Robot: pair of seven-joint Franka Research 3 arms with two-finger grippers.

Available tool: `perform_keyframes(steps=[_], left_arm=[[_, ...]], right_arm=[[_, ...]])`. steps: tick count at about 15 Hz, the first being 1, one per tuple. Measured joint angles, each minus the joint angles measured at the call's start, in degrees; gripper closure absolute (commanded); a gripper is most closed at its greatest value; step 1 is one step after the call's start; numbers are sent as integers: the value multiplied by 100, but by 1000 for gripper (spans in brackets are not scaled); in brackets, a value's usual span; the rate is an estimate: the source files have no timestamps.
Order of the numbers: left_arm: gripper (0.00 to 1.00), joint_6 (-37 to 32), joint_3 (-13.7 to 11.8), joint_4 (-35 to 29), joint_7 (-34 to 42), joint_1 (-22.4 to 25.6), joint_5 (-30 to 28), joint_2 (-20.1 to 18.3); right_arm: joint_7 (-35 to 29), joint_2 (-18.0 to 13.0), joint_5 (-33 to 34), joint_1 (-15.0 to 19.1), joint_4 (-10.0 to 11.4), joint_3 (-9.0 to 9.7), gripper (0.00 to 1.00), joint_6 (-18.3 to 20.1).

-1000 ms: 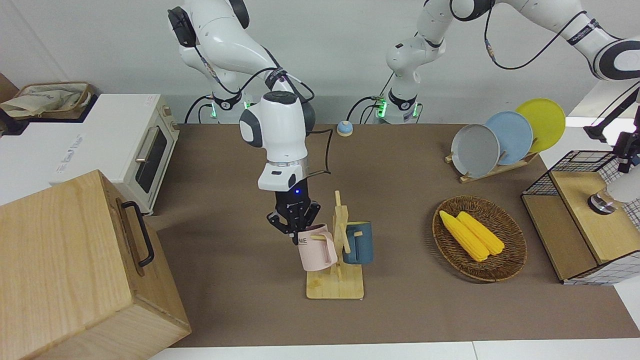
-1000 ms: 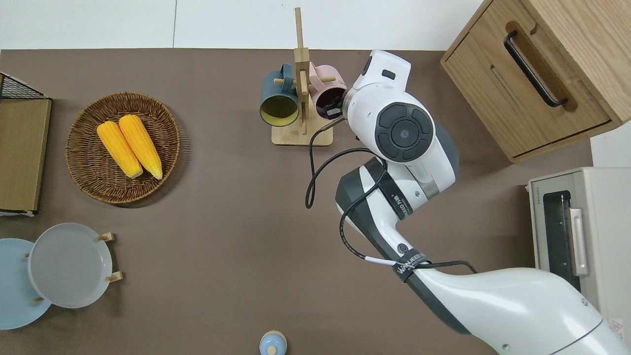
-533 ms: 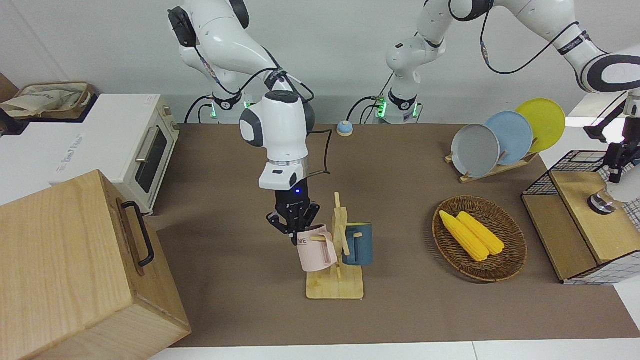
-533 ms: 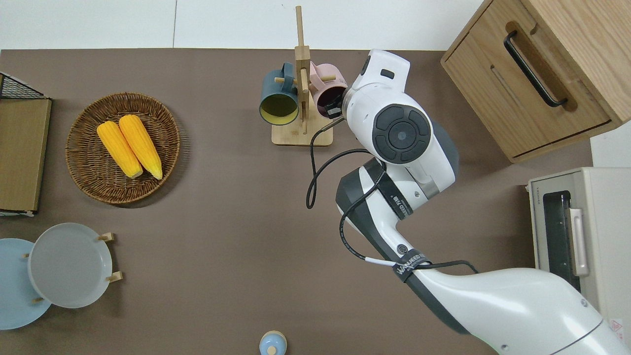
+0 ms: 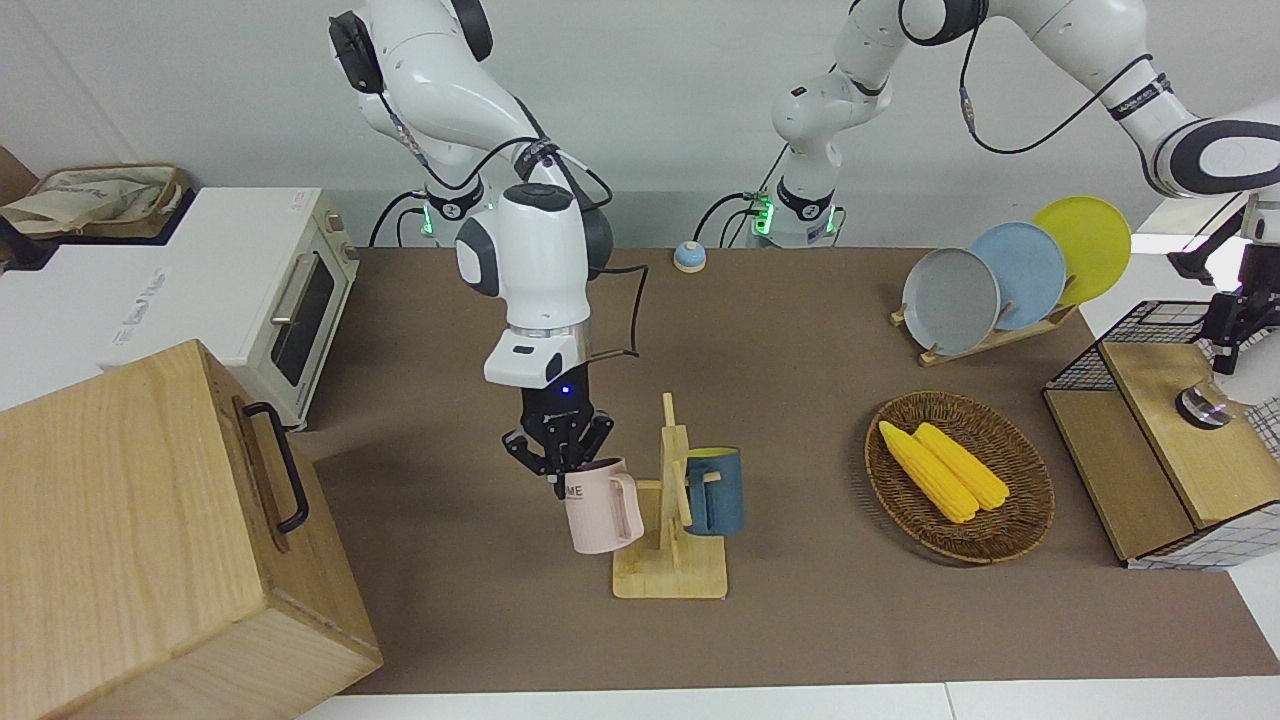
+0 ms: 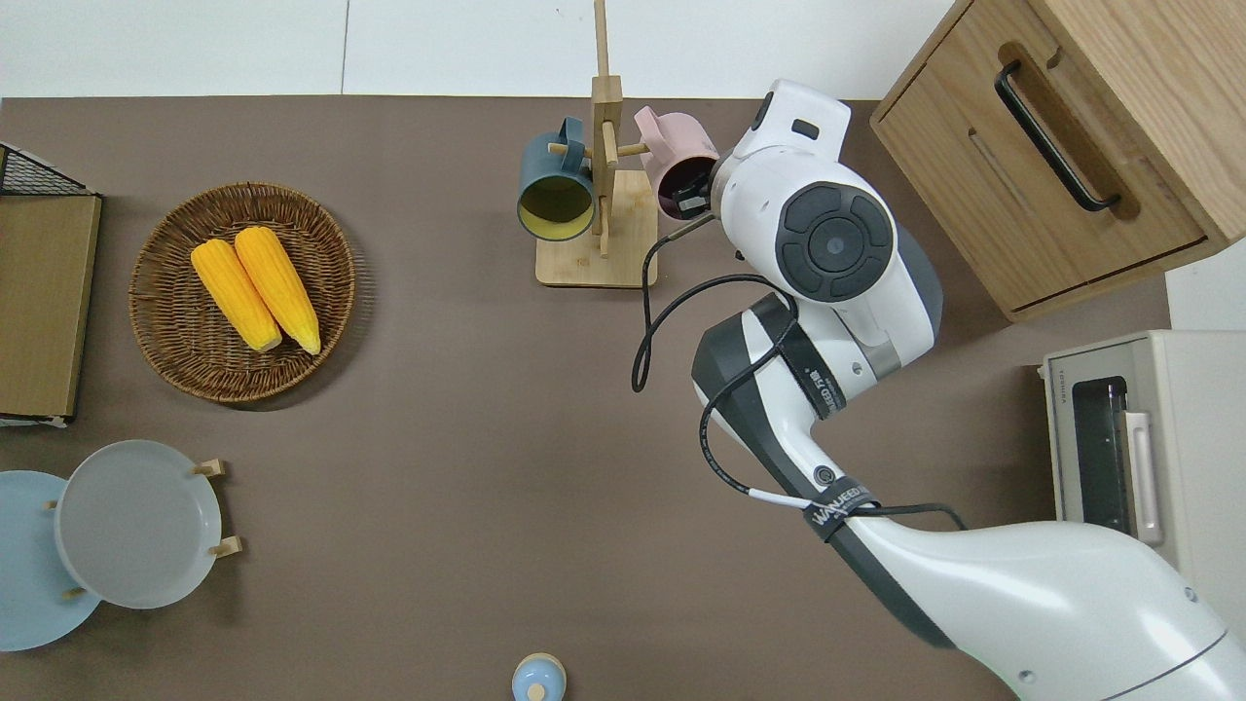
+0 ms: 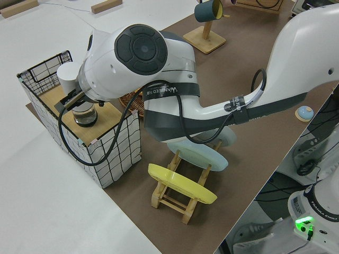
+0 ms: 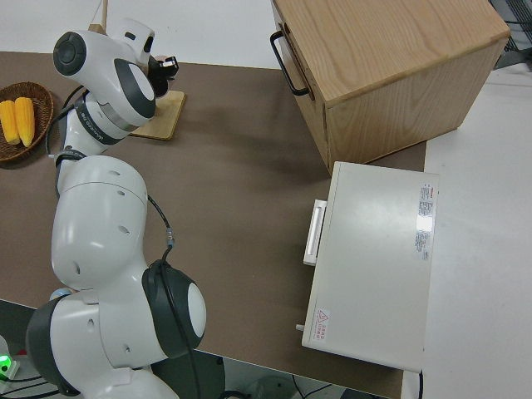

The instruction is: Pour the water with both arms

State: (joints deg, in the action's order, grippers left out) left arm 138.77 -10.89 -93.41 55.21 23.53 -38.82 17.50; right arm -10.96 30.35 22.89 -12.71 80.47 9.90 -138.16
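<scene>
With your right gripper [image 5: 558,470] clenched on the rim of the pink ceramic mug [image 5: 600,508] at frame centre, just off the wooden mug rack [image 5: 672,520], lift it level; the left gripper is open.

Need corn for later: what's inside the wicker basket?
Two yellow corn cobs lie side by side in the wicker basket. Its weave directly beneath them is covered.

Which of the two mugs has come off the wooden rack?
The pink mug, gripped at its rim by the right gripper. The dark blue mug hangs on the mug rack.
</scene>
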Motion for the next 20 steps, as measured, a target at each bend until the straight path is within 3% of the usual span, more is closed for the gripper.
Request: perform_keyframes(steps=[3, 6, 7, 9, 17, 20], left_arm=[[21, 81, 6, 0, 10, 0, -19, 71], [647, 101, 48, 0, 15, -1, -43, 91], [798, 110, 70, 0, 15, -1, -87, 91], [937, 183, 104, 0, 16, 0, -122, 97], [1000, 248, 113, 10, 13, 1, -131, 112], [1000, 247, 133, 46, -50, -1, -131, 115]], right_arm=[[0, -108, -15, 69, -38, -1, 1000, 252], [0, -233, -24, 120, -48, 1, 1000, 456], [5, -272, -28, 154, -48, 0, 1000, 485], [48, -341, -36, 231, -49, 1, 1000, 588], [308, -529, -44, 606, -51, 2, 1000, 1088], [394, -537, -104, 734, -51, 2, 1000, 1460]])
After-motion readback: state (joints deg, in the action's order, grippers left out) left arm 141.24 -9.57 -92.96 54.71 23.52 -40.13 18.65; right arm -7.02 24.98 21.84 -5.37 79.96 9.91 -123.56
